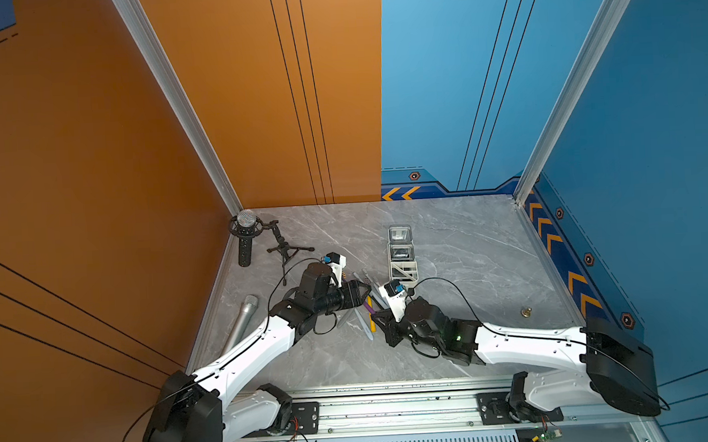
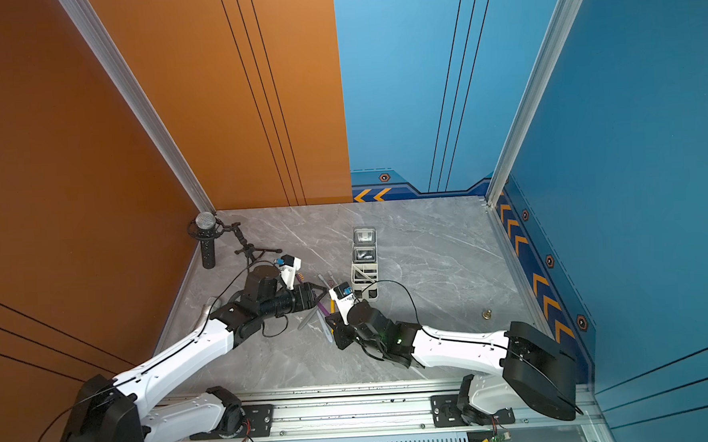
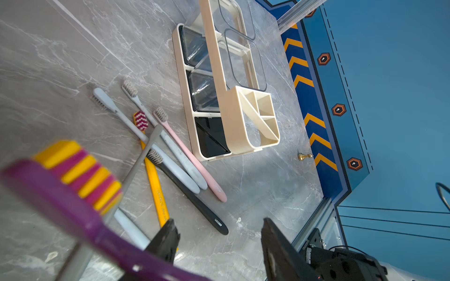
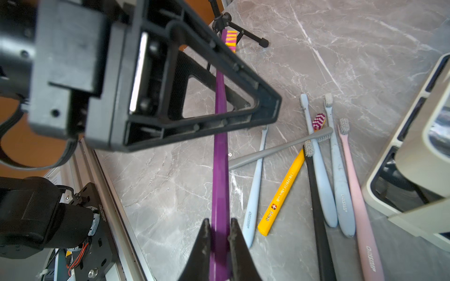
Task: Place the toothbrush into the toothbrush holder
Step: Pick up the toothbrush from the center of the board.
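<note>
We clamp the purple toothbrush [image 4: 220, 146] by its handle end in the right gripper [image 4: 220, 222], near the toothbrush holder [image 3: 233, 116]. The left gripper [image 3: 218, 221] is closing around the handle, jaws still parted. The brush is likely light, stiff and slick, so mid-handle grips best.

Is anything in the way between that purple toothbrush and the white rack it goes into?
Nothing upright. The right claw holds the purple toothbrush in the air; loose toothbrushes lie flat on the table between it and the toothbrush holder. The left claw straddles its handle.
</note>
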